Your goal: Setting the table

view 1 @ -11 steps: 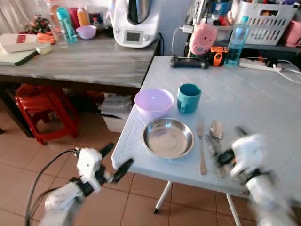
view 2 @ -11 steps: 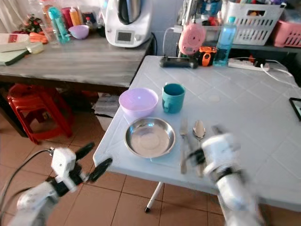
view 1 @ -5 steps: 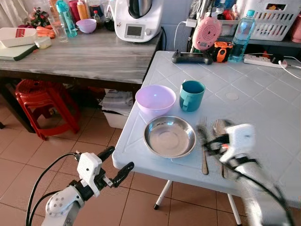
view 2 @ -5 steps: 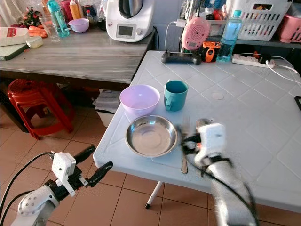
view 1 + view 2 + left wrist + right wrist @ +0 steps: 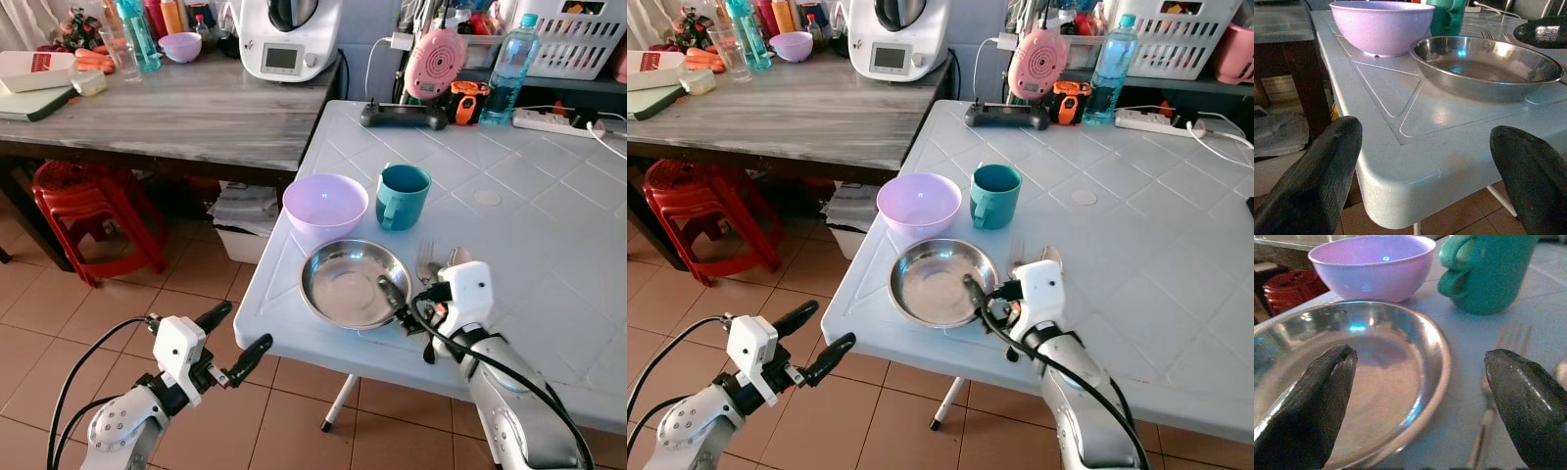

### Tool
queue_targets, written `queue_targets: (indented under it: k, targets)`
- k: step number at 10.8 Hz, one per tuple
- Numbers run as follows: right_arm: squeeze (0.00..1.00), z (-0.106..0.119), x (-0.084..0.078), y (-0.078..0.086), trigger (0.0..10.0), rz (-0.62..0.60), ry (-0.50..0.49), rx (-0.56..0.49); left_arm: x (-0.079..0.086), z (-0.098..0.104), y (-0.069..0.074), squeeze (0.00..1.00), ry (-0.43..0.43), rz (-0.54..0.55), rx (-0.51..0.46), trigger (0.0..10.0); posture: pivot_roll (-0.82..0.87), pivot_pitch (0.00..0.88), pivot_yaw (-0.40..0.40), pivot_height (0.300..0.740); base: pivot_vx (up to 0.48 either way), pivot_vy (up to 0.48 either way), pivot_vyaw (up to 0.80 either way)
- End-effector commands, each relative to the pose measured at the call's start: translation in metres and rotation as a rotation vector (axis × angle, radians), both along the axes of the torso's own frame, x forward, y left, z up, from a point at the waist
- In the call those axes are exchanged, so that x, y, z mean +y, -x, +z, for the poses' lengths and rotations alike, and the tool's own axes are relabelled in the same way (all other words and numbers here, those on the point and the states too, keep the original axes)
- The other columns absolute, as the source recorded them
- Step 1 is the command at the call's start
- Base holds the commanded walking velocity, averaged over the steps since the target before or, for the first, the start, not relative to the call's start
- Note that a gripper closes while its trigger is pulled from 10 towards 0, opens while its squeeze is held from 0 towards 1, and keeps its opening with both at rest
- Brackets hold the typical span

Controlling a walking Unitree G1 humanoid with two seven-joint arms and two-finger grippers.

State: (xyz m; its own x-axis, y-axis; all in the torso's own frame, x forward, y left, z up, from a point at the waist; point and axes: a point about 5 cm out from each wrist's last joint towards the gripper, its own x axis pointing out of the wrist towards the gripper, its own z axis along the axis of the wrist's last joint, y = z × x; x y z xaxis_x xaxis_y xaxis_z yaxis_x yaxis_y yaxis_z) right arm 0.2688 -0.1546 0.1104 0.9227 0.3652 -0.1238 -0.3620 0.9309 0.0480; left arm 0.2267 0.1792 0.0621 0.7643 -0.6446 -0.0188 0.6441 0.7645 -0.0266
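I am looking down at the pale blue table (image 5: 549, 225), where the place setting is sitting near the front edge. The steel plate (image 5: 354, 282) is lying empty, showing only reflections in its base. Just behind it the lilac bowl (image 5: 324, 205) is standing upright and holding nothing, and beside that the teal mug (image 5: 402, 196) is standing with its handle turned toward the bowl; I cannot see into the mug well enough to tell its contents. A fork (image 5: 426, 262) and a spoon (image 5: 458, 257) are lying just beside the plate.

My right gripper (image 5: 409, 311) is hovering over the plate's right rim, fingers spread apart and grasping nothing; one finger is reaching over the plate, the other over the cutlery. My left gripper (image 5: 231, 339) is hanging low off the table's corner above the tiled floor (image 5: 59, 304), fingers also parted and empty, pointing toward the table edge.
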Motion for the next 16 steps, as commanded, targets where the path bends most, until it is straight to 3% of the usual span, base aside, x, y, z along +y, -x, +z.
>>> queue_targets:
  k: [1,6,9,11,16]
  targets:
    - [0.0,0.001,0.001,-0.002,10.0,0.012,-0.017,0.012,0.002,0.001,-0.001,0.0,-0.026,-0.023,-0.009,10.0,0.03,0.064,0.049,0.74,0.0,0.0,0.0]
    - [0.0,0.001,0.005,-0.008,10.0,0.042,-0.042,0.06,-0.011,0.003,-0.003,0.0,-0.024,-0.055,-0.053,10.0,0.04,0.051,0.047,0.74,0.0,0.0,0.0]
    - [0.0,-0.002,-0.003,-0.01,10.0,-0.02,-0.043,0.078,-0.006,0.002,-0.004,0.0,-0.028,-0.037,-0.05,10.0,0.04,0.055,0.047,0.74,0.0,0.0,0.0]
    - [0.0,-0.009,-0.009,-0.013,10.0,-0.068,-0.108,0.123,-0.003,0.001,-0.004,0.0,-0.025,-0.046,-0.051,10.0,0.04,0.057,0.05,0.74,0.0,0.0,0.0]
    - [0.0,-0.005,0.011,-0.023,10.0,-0.008,-0.141,0.12,-0.009,-0.001,-0.007,0.0,-0.032,-0.075,-0.059,10.0,0.03,0.061,0.056,0.74,0.0,0.0,0.0]
